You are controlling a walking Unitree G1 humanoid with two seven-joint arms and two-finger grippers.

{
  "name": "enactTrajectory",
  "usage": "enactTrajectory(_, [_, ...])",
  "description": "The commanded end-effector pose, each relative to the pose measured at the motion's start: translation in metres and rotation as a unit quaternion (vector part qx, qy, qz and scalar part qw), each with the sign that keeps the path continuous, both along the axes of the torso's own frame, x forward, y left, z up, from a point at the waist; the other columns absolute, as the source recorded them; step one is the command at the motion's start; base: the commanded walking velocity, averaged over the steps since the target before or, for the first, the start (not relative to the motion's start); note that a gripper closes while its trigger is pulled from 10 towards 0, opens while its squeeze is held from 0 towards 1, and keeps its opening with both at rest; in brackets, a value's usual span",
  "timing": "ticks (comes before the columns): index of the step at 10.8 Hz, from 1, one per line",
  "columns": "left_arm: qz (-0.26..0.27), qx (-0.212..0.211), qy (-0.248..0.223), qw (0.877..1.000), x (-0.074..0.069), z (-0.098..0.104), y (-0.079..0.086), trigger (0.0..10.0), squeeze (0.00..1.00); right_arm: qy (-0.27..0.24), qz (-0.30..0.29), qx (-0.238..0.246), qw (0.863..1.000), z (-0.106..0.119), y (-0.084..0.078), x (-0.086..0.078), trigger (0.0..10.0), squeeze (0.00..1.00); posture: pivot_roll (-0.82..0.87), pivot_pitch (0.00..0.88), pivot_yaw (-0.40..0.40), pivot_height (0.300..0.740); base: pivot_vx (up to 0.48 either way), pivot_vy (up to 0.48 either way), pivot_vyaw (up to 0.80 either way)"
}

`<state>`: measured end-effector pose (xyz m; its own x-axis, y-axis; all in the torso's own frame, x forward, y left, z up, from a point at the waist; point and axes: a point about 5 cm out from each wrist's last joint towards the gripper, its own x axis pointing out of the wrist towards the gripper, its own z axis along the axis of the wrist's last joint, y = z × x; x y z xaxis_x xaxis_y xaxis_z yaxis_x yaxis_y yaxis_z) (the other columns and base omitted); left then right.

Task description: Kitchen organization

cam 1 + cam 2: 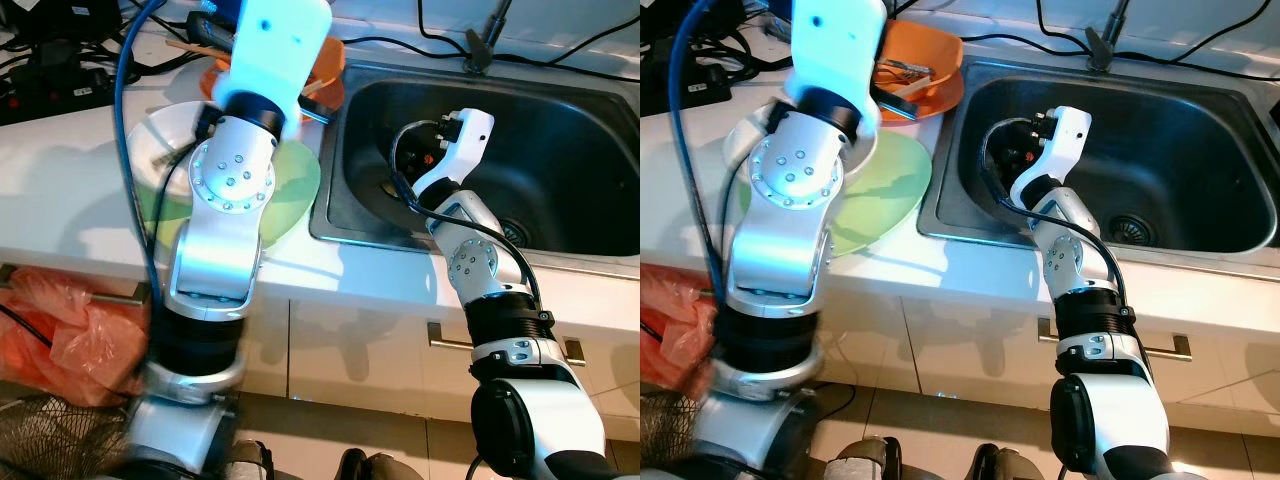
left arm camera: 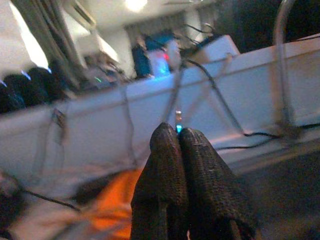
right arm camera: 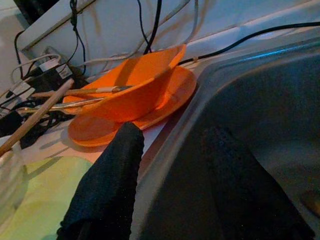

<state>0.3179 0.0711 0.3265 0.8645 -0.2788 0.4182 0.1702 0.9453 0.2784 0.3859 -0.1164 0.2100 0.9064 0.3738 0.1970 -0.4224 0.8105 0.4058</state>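
The left arm is raised high over the counter's back edge, its silver elbow joint close to the head camera and its forearm blurred. The left gripper point(image 2: 178, 137) has its two black fingers pressed together, tips touching. The right arm reaches forward over the front rim of the sink, gripper held level above the basin's left part. The right gripper point(image 3: 172, 165) holds its fingers point(image 3: 107, 185) apart with a wide gap between them.

orange bowl point(image 3: 131, 87) — pale green plate point(image 1: 880, 195) — dark steel sink point(image 1: 1200, 150).
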Motion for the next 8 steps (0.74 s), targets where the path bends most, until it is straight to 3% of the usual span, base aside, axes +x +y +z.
enactTrajectory(1, [-0.038,-0.02,0.017,0.999,-0.003,0.001,-0.004,10.0,0.0,-0.005,0.001,0.001,1.0,0.002,0.0,0.001,10.0,0.0,0.24,0.14,-0.073,0.74,0.0,0.0,0.0])
enactTrajectory(3, [-0.066,-0.075,0.035,0.994,-0.003,0.001,-0.004,10.0,0.0,-0.006,0.001,0.001,1.0,0.001,0.0,0.001,10.0,0.0,0.24,0.14,-0.073,0.74,0.0,0.0,0.0])
enactTrajectory(5, [-0.096,-0.141,0.013,0.985,-0.006,0.017,0.002,10.0,0.0,-0.005,0.0,0.0,1.0,0.001,-0.001,0.002,10.0,0.0,0.24,0.139,-0.077,0.74,0.0,0.0,0.0])
enactTrajectory(8, [-0.063,-0.119,-0.019,0.991,-0.009,0.034,0.017,10.0,0.0,-0.005,0.004,0.001,1.0,0.001,0.002,0.002,10.0,0.0,0.25,0.142,-0.083,0.74,0.0,0.0,0.0])
